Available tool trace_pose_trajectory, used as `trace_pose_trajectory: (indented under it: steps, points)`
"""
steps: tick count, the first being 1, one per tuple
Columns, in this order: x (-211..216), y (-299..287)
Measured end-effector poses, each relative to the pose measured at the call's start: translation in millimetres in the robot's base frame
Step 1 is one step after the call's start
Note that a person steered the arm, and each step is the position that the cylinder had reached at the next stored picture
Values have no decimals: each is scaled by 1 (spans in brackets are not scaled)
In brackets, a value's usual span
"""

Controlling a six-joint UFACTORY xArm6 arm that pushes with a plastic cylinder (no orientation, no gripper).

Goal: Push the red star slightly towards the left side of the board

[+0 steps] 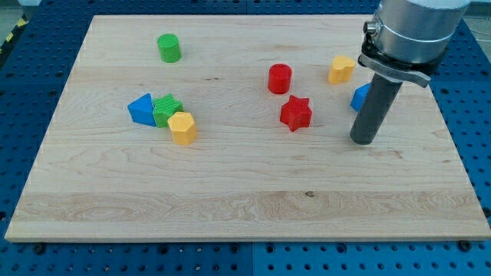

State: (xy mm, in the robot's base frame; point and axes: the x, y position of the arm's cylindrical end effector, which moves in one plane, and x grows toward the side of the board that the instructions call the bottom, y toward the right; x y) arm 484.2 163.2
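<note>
Wooden board (230, 199) carries the red star (295, 113), lying flat with no clear long axis; my tip (363, 141), a bare rod gripping nothing, stands to the star's right, apart from it.

Bright, even light is falling across the pale wooden tabletop (230, 192), seemingly from overhead, since shadows are staying short and soft. The red star (295, 113) is casting only a faint dark rim at its base, and the rod's tip (363, 141) is throwing a small soft shadow around its foot. No harsh glare is showing on the wood; grain lines are reading crisply. Focus is holding sharp across the board, with no motion blur. The board's edges are converging toward the view's top.
</note>
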Motion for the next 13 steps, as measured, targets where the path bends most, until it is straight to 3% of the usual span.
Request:
trace_pose_trajectory:
  steps: [3,6,13]
  points:
    - [-23,0]
    - [-20,-52]
    - [-60,-53]
